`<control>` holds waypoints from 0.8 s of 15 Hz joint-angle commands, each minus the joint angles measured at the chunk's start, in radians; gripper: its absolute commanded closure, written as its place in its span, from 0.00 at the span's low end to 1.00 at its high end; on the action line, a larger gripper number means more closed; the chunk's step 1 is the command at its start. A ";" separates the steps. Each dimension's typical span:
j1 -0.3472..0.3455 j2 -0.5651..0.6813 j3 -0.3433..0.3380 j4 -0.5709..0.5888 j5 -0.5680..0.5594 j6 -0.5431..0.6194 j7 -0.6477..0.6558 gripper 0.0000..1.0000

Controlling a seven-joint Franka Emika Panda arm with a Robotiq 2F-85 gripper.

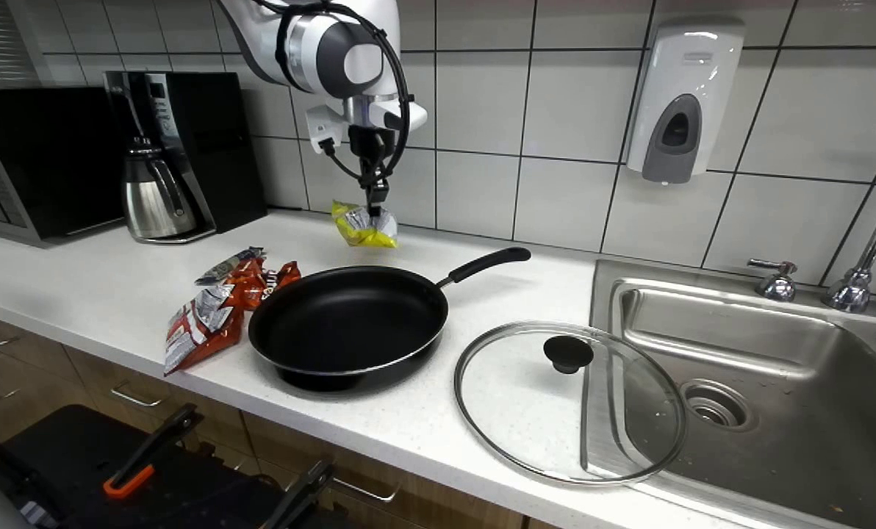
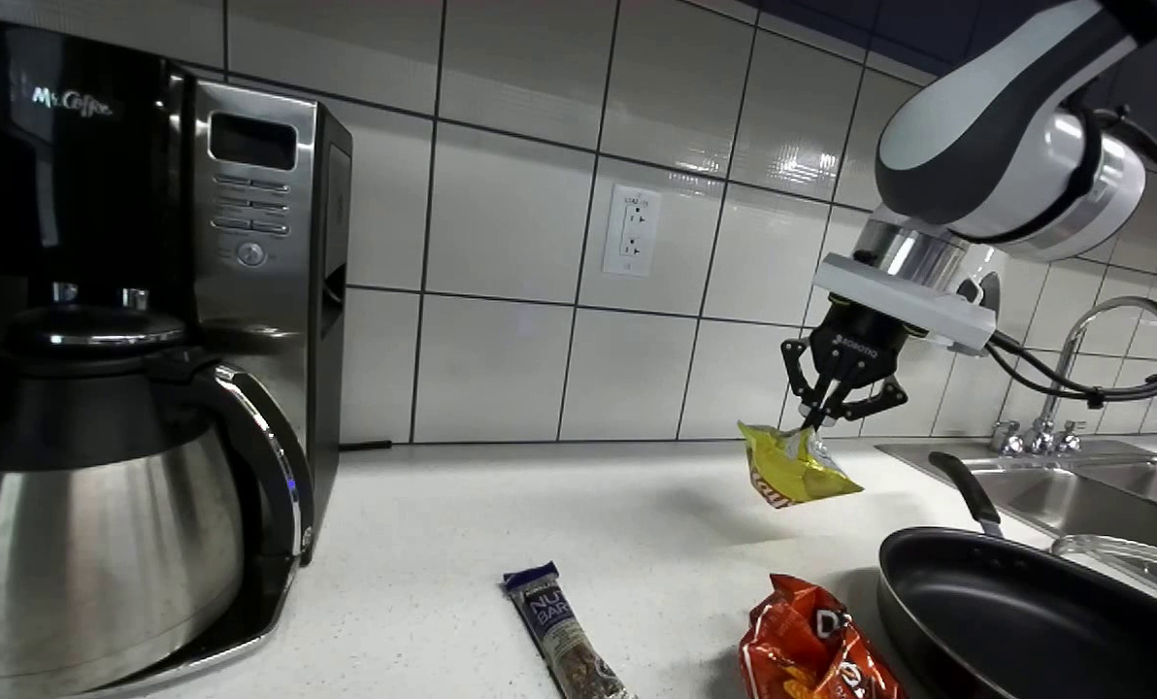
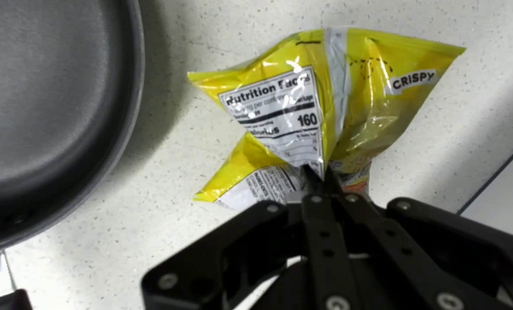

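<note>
"White wall tiles (image 2: 501,374) back a kitchen counter (image 2: 394,582), and a Franka Panda arm (image 2: 976,146) reaches down close to the wall. What does it have?"

"One yellow snack bag (image 3: 381,107), marked 'CRISPY'. The Robotiq gripper (image 2: 811,419) is closed on it, pinching the wrapper around its middle so that both ends flare outward."

"Where is the bag, exactly?"

"Aloft, over the strip of counter between the black frying pan (image 1: 350,316) and the wall: near the pan, not touching it, with a faint shadow on the white surface below."

"So how far along is this?"

"Partway, in my judgement. Grasp and lift look complete. Setting down is not done: the bag rests on nothing and hangs from the gripper alone."

"And everything around it?"

"A wrapped nut bar (image 2: 564,631) and a red snack bag (image 2: 787,616) lettered with a D lie on the counter, the red one just beside the pan. The pan's glass lid (image 1: 526,419) is off, straddling the counter and the edge of the sink (image 1: 813,455). Farther along the wall, a Mr. Coffee machine (image 2: 268,311) stands with its steel carafe (image 2: 93,553) in place; the gripper touches none of these."
</note>
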 commanded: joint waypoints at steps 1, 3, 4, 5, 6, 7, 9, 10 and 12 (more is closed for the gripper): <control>0.007 -0.093 -0.016 -0.066 -0.060 -0.043 0.015 1.00; 0.005 -0.121 -0.021 -0.093 -0.089 -0.056 0.026 1.00; 0.003 -0.138 -0.022 -0.111 -0.098 -0.062 0.030 1.00; 0.003 -0.152 -0.024 -0.127 -0.110 -0.067 0.036 1.00; 0.002 -0.169 -0.027 -0.145 -0.121 -0.072 0.044 1.00; 0.001 -0.182 -0.029 -0.160 -0.132 -0.078 0.052 1.00; -0.005 -0.210 -0.033 -0.194 -0.151 -0.088 0.071 1.00; -0.008 -0.223 -0.034 -0.208 -0.157 -0.092 0.080 1.00; -0.015 -0.255 -0.040 -0.244 -0.177 -0.096 0.108 1.00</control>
